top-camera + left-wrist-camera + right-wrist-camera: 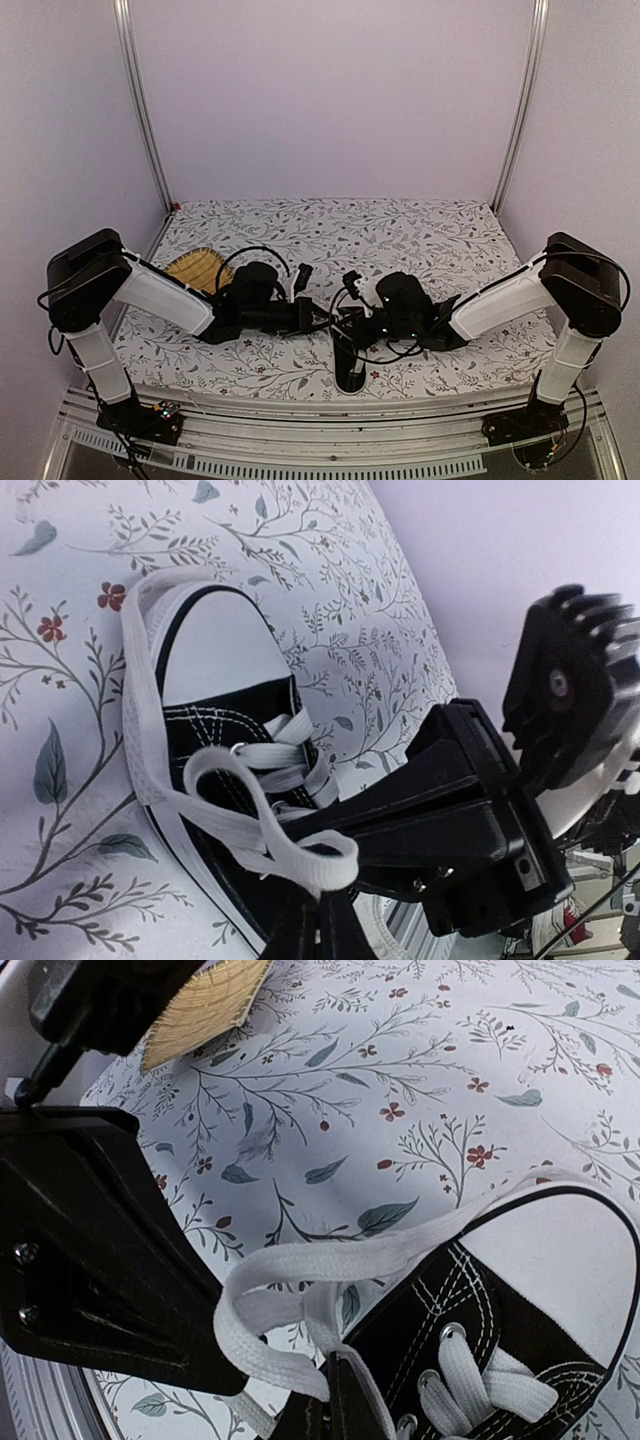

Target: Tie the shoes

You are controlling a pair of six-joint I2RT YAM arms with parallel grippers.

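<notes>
Left gripper [323,319]: closed, pinching a loop of lace [330,866] above the shoe [215,730].
Right gripper [340,321]: closed, also pinching lace, with its tips just beside the left's.
Shoe: on the table [400,230], mid near edge, under both grippers.
Long axis: runs near to far.
Toe [215,640]: points toward the far wall, heel toward the bases.
Mat [195,268]: left, well apart.
</notes>
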